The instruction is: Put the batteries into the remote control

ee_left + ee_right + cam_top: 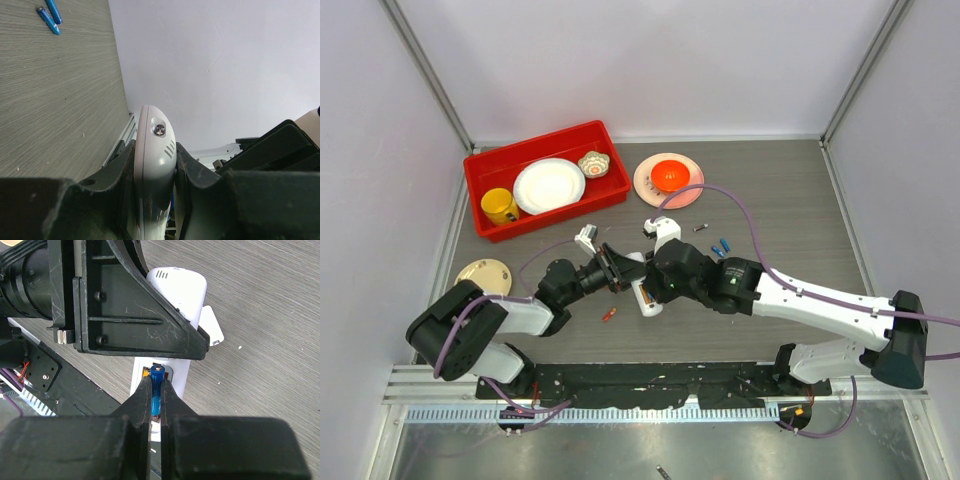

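Two arms are meeting over the middle of the desk (800, 200). The left pincer (155, 155) is clamping the remote control (179, 290) by its front and back faces, with the rounded, vented end sticking out past the fingers. In the left wrist view the remote is showing edge-on, squeezed between both pads. It is being held well above the desk.

The right pincer (156, 390) is gripping one blue battery (158, 371), its fingers closed tight on the barrel and the tip poking out beyond them. That battery is pointing at the recess on the remote's back and sitting right over its edge. Whether it is touching the recess is not clear.

A small loose white piece (212, 325) is lying just beside the remote. Two more blue batteries (723, 244) are lying side by side behind the right arm, and an orange-red battery (608, 314) is lying near the left arm.

At the far left a red bin (485, 170) is holding a white plate (549, 186), a yellow cup (499, 206) and a small bowl (593, 164). Beside it a pink plate (645, 180) is carrying an orange object (670, 175). A tan disc (483, 274) is lying near the left edge.
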`<action>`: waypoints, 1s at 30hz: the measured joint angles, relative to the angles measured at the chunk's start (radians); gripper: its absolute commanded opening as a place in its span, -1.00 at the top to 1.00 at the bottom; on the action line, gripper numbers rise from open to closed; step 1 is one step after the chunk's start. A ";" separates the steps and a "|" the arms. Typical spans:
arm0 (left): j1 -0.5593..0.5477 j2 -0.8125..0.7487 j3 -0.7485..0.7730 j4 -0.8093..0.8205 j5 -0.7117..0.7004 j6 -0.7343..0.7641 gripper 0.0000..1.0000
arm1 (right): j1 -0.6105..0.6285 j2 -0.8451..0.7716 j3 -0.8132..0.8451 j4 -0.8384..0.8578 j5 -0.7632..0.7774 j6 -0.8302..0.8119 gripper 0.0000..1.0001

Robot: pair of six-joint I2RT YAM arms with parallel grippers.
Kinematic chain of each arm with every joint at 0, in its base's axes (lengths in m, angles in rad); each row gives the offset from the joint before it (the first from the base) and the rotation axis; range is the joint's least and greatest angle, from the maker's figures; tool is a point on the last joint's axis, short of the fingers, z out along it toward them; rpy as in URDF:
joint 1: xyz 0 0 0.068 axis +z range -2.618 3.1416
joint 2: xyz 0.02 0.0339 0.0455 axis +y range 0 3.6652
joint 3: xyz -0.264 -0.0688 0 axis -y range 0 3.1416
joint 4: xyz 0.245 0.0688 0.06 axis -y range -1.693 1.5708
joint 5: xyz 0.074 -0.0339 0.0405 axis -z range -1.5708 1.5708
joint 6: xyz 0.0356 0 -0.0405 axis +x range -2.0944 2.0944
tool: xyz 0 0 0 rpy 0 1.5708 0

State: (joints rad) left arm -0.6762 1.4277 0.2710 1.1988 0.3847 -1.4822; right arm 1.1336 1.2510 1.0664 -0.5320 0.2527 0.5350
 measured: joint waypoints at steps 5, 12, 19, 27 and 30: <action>-0.003 -0.014 -0.010 0.000 -0.016 0.007 1.00 | 0.003 0.005 0.004 -0.004 -0.004 0.016 0.96; -0.003 -0.041 -0.023 -0.002 -0.051 0.032 1.00 | 0.005 0.004 0.004 -0.006 -0.010 0.035 0.94; -0.003 -0.069 -0.032 -0.009 -0.071 0.058 1.00 | 0.010 0.004 0.005 -0.007 -0.011 0.047 0.76; -0.003 -0.077 -0.032 -0.016 -0.079 0.069 0.99 | 0.013 0.008 0.009 -0.007 -0.011 0.064 0.48; -0.003 -0.085 -0.032 -0.007 -0.090 0.069 1.00 | 0.018 0.017 0.009 -0.011 -0.019 0.071 0.44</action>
State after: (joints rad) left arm -0.6788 1.3426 0.2386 1.1919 0.2943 -1.4136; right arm 1.1511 1.2678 1.0752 -0.5434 0.2340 0.6056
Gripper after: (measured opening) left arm 0.306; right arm 0.259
